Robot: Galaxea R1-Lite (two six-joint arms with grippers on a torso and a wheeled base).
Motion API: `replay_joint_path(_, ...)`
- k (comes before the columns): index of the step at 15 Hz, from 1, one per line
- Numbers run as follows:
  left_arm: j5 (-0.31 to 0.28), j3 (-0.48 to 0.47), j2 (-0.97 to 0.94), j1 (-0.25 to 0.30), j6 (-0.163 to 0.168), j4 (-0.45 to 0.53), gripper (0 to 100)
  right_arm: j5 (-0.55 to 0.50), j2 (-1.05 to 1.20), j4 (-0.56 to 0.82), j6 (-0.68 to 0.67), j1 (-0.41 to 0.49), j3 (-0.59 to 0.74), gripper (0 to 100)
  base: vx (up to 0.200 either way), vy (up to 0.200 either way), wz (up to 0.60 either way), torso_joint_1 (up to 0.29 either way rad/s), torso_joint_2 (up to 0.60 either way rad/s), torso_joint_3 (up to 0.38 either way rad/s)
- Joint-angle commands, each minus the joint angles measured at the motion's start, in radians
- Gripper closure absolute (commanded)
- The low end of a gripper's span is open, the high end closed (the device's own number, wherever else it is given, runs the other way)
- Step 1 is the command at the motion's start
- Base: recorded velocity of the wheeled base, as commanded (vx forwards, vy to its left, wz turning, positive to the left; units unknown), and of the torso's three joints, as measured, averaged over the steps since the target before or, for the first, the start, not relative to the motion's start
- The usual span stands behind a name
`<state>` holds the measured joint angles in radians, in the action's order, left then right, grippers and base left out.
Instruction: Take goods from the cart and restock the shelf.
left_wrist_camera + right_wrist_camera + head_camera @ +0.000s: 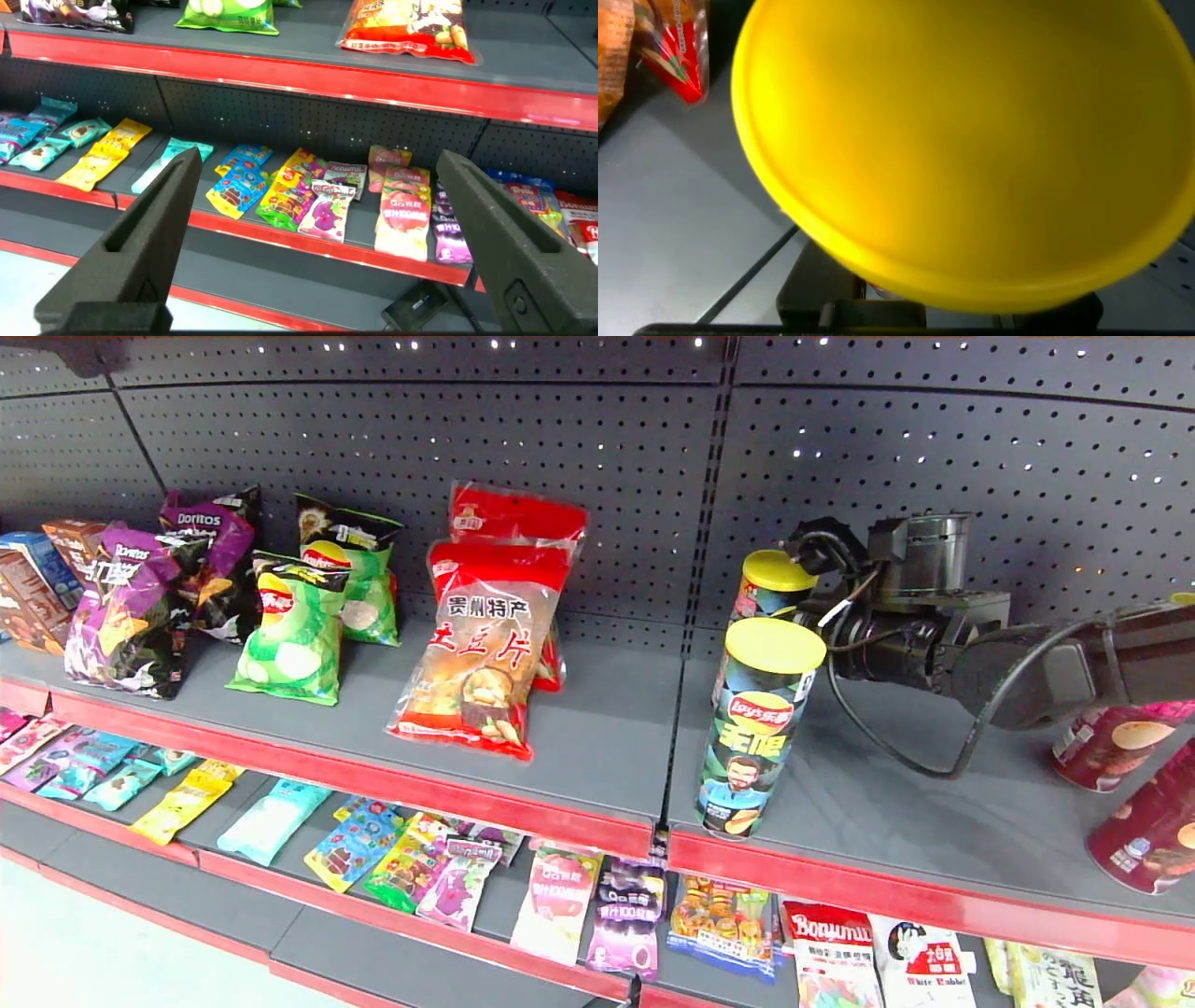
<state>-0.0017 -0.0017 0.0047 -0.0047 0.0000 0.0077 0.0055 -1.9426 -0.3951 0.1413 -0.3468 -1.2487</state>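
Two tall chips cans with yellow lids stand on the grey upper shelf (597, 737), one at the front (756, 737) and one right behind it (770, 583). My right gripper (814, 602) comes in from the right and sits against the rear can, just under its lid. That yellow lid (962, 149) lies very close in the right wrist view and hides the grip. My left gripper (308, 243) is open and holds nothing; it hangs in front of the lower shelf of candy packets (318, 196).
Left of the cans on the upper shelf lean red potato chip bags (481, 653), green chip bags (294, 630) and purple bags (131, 611). Dark red cans (1111, 737) stand at the far right. The shelf's red lip (523, 812) runs along the front. Bare shelf lies around the cans.
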Motion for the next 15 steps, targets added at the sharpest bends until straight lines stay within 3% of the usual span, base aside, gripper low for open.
replay_joint_path(1, 0.000, 0.000, 0.000, 0.000, 0.000, 0.000, 0, 0.001, 0.002, 0.004, 0.000, -0.001, 0.002, 100, 0.000, 0.000, 0.00, 0.000, 0.00, 0.000)
replay_joint_path(6, 0.000, 0.000, 0.000, 0.000, 0.000, 0.000, 0, 0.002, -0.001, 0.002, -0.023, -0.003, 0.003, 100, 0.000, 0.000, 0.00, 0.000, 0.00, 0.000)
replay_joint_path(7, 0.000, 0.000, 0.000, 0.000, 0.000, 0.000, 0, 0.002, -0.001, 0.002, -0.023, -0.003, 0.005, 0, 0.000, 0.000, 0.00, 0.000, 0.00, 0.000)
replay_joint_path(12, 0.000, 0.000, 0.000, 0.000, 0.000, 0.000, 0, 0.001, 0.017, 0.001, -0.031, -0.003, 0.008, 0, 0.000, 0.000, 0.00, 0.000, 0.00, 0.000)
replay_joint_path(15, 0.000, 0.000, 0.000, 0.000, 0.000, 0.000, 0, -0.004, 0.090, 0.001, -0.035, 0.003, 0.078, 0, 0.000, 0.000, 0.00, 0.000, 0.00, 0.000)
